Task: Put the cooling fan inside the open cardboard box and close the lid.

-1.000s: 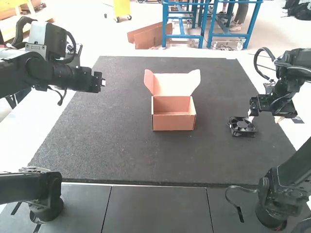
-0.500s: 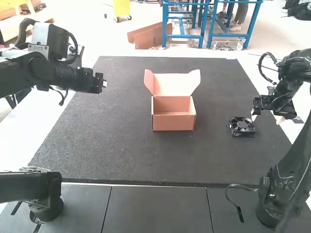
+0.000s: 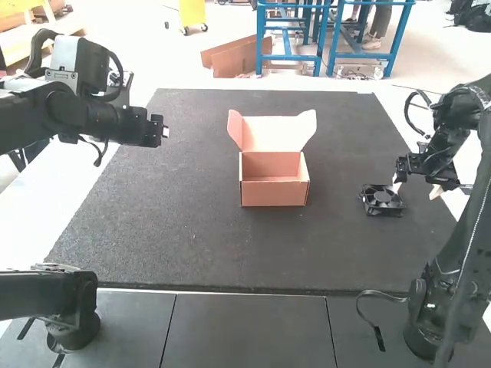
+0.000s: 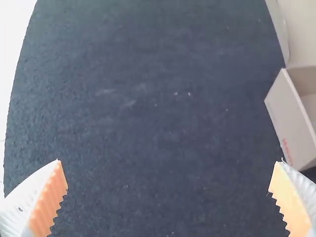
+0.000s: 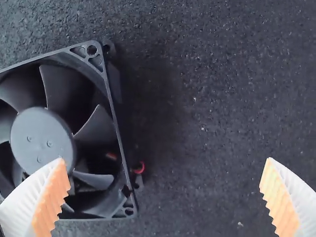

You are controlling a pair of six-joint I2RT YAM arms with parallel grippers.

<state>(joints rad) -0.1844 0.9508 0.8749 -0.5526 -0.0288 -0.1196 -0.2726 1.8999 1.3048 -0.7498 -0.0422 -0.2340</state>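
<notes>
The cooling fan [image 3: 382, 199] lies flat on the black mat [image 3: 192, 222] of the worktop, at about 3 o'clock from the cardboard box [image 3: 274, 178] and well apart from it. It is a square black frame with holed corners, curved blades and a round hub; a red speck at its edge is perhaps a wire. The box stands upright, its lid raised at 12 o'clock. The right hand [image 3: 417, 186] hovers spread wide, one finger over the fan. The left hand [image 3: 157, 129] hangs released at the box's 10 o'clock.
</notes>
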